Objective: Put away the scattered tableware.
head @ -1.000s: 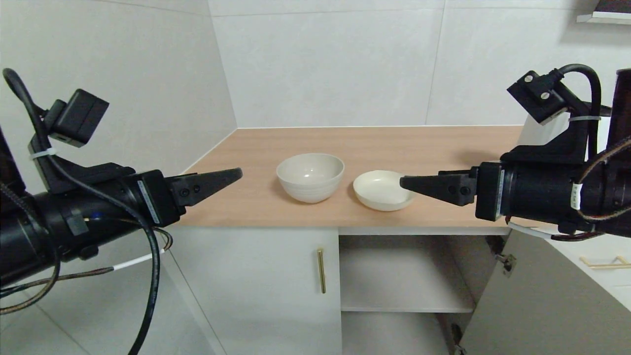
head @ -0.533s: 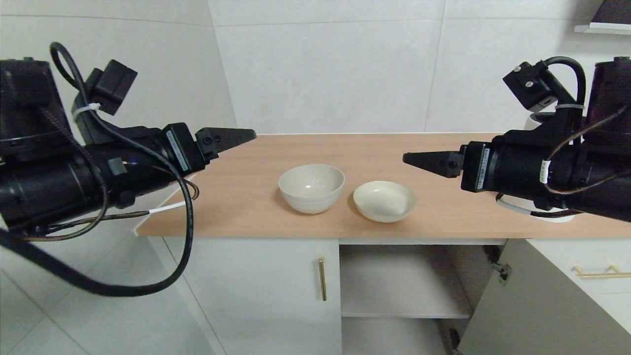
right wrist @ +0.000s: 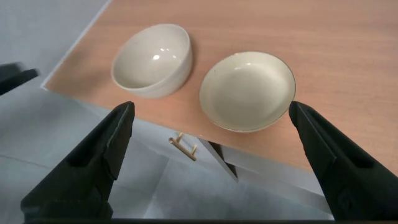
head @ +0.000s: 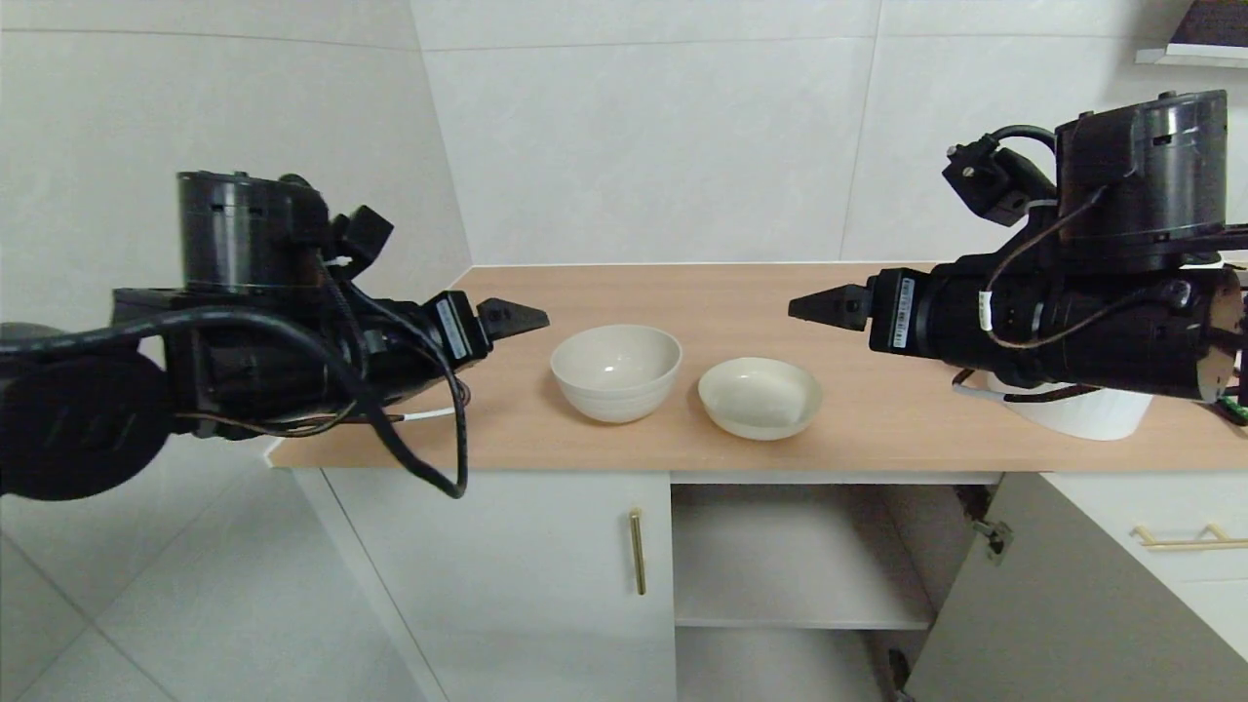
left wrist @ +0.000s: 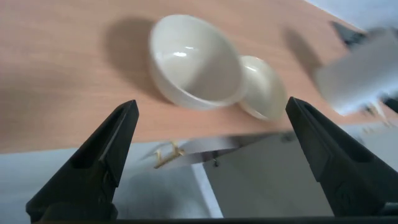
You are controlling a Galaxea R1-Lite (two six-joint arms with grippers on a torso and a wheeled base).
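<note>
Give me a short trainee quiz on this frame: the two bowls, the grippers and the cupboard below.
1. True or false: the deep bowl and the shallow bowl both stand upright on the counter, apart from each other, and neither is held.
2. Which lies nearer the left gripper? A. the deep bowl. B. the shallow bowl. C. both equally.
3. Fill in: the cupboard door below the shallow bowl stands ___.

Key: 1 true; 2 A; 3 open.
</note>
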